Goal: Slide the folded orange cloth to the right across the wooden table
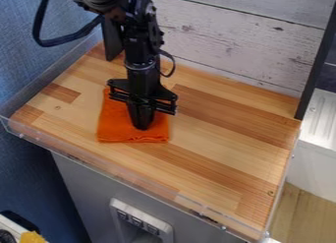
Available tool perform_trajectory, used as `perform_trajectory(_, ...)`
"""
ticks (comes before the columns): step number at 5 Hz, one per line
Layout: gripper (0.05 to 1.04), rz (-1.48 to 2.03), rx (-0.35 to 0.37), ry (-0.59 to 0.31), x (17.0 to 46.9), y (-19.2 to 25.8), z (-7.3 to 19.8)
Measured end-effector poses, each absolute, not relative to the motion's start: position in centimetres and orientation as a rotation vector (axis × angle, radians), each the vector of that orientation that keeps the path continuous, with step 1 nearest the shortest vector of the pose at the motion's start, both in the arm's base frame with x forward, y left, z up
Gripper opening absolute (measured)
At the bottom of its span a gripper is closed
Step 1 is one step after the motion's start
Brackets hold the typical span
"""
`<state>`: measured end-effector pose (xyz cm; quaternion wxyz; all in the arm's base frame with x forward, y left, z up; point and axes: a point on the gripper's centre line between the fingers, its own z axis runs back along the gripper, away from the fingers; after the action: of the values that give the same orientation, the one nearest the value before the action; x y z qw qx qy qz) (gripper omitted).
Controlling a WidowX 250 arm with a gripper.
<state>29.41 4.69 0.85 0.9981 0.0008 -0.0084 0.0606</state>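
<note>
The black gripper (142,124) points down over the squarish, folded orange cloth (118,126), lying flat on the wooden tabletop (223,138); the gripper is clenched; a sideways drag could rumple the soft layers, since smooth wood likely offers little hold.

One orange cloth (115,130), one black pincer (142,127), one tabletop (223,138)
</note>
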Motion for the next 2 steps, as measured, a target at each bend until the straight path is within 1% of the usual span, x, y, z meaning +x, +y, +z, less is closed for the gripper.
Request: perform_trajectory(2,0.058,0.049,0.006,-0.041,30.54,2.82,0.9)
